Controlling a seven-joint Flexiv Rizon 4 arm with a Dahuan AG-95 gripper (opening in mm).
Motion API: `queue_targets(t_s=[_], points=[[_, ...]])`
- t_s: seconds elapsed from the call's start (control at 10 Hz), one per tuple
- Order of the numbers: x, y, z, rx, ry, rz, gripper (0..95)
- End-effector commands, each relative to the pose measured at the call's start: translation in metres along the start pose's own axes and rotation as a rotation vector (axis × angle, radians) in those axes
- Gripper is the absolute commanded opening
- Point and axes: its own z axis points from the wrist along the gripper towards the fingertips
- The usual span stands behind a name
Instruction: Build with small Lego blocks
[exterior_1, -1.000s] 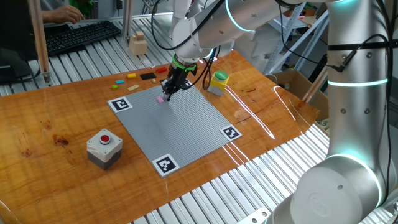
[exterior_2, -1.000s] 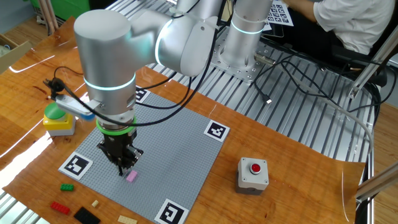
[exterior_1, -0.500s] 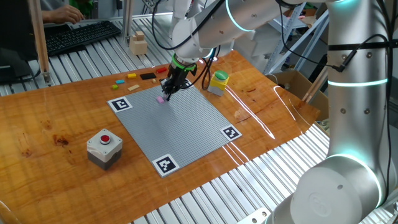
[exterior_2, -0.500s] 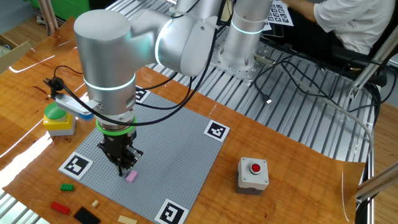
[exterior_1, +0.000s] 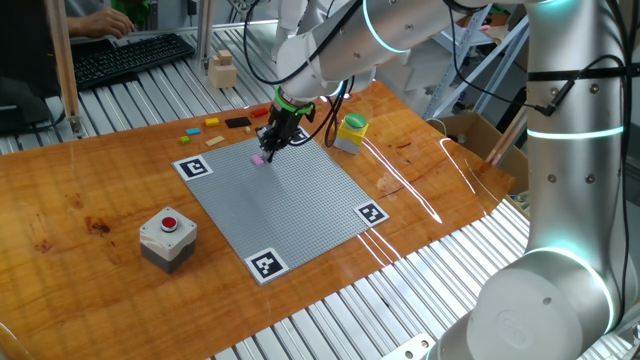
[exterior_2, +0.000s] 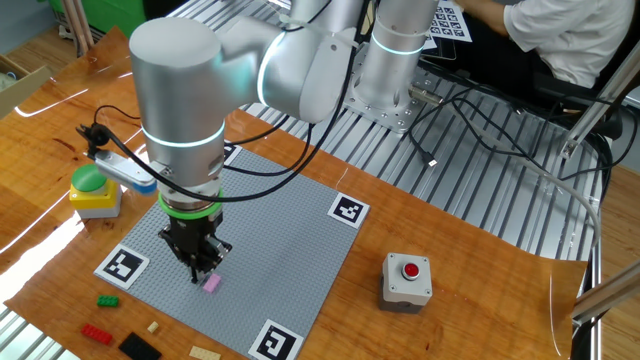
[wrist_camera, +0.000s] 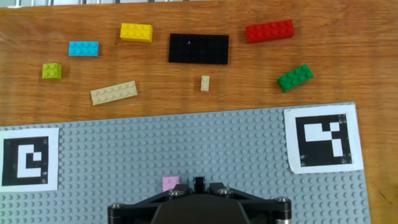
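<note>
My gripper (exterior_2: 203, 275) hangs over the studded baseplate (exterior_1: 290, 200) near its far edge, one small brick (wrist_camera: 170, 183) seated on the plate just left of my fingertips in the hand view. Beyond that edge, loose bricks (wrist_camera: 199, 48) lie scattered on the table (exterior_1: 90, 200). Marker tags (wrist_camera: 323, 139) sit at the plate's corners. A push-button box (exterior_1: 167, 236) stands off the plate's side, and a box with a round top (exterior_1: 351, 133) stands near the opposite corner.
</note>
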Motion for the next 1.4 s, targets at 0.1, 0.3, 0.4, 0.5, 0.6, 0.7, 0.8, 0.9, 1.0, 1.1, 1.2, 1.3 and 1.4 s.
queue_targets(t_s=[0.1,0.3,0.4,0.5,0.6,0.7,0.8,0.9,1.0,1.1,1.2,1.3,1.4], points=[[0.0020,0.0010,0.0118,-0.003,-0.001,-0.004,0.0],[0.0032,0.0003,0.0155,-0.001,-0.007,-0.005,0.0],[0.0031,0.0003,0.0155,0.005,-0.013,0.000,0.0],[0.0031,0.0002,0.0155,0.006,-0.014,0.004,0.0],[0.0030,0.0003,0.0153,0.010,-0.014,0.005,0.0],[0.0030,0.0003,0.0153,0.011,-0.013,0.007,0.0],[0.0029,0.0003,0.0152,0.014,-0.013,0.008,0.0],[0.0029,0.0004,0.0149,0.018,-0.013,0.012,0.0],[0.0028,0.0003,0.0149,0.023,-0.013,0.015,0.0],[0.0028,0.0003,0.0149,0.031,-0.012,0.019,0.0],[0.0028,0.0004,0.0148,0.033,-0.009,0.024,0.0],[0.0027,0.0004,0.0145,0.031,-0.004,0.028,0.0],[0.0024,0.0004,0.0144,0.028,-0.006,0.035,19.0]])
